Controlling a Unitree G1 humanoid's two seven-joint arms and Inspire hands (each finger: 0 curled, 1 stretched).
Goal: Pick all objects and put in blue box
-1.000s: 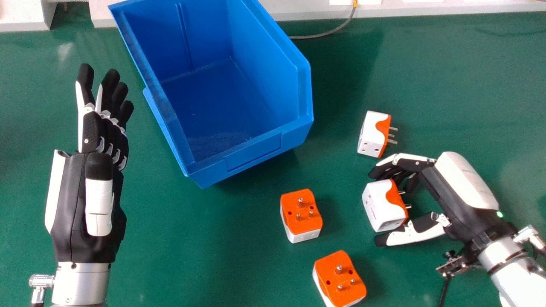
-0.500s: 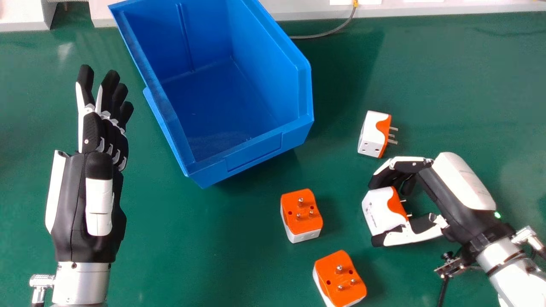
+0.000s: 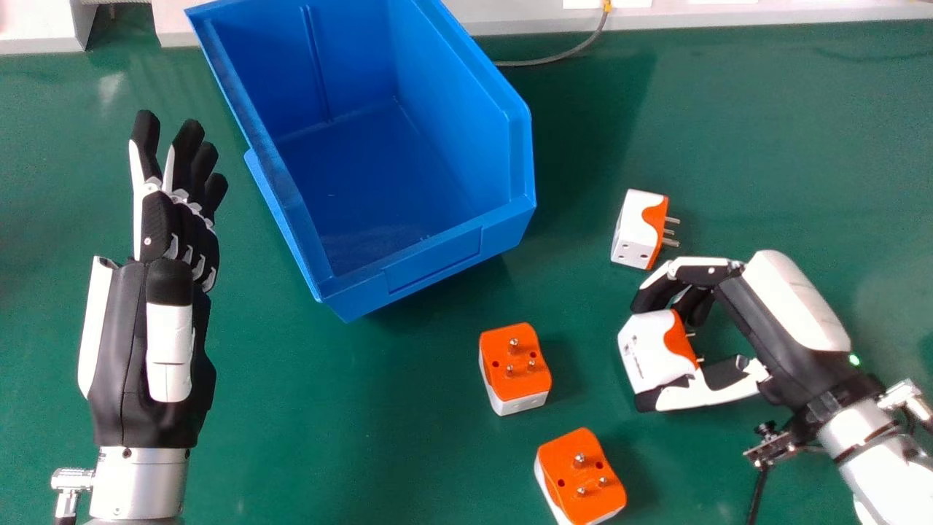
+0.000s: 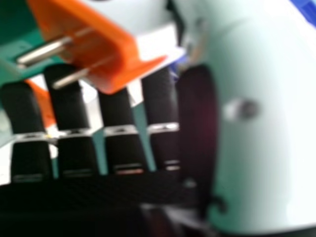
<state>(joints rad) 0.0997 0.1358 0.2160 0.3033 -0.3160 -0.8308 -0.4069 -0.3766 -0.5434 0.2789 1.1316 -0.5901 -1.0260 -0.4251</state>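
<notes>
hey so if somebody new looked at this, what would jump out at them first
Probably the big blue box, standing at the far side of the green table with nothing in it. Next, the right hand, its fingers and thumb closed round an orange and white adapter. Three more adapters lie on the table, two with metal pins pointing up and one on its side beyond that hand.

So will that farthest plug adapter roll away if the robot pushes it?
Probably not: the plug adapter has flat, boxy sides, so it would likely slide or tip instead. Its metal pins stick out sideways and might snag on something. It looks like hard plastic, so it should feel stiff.
</notes>
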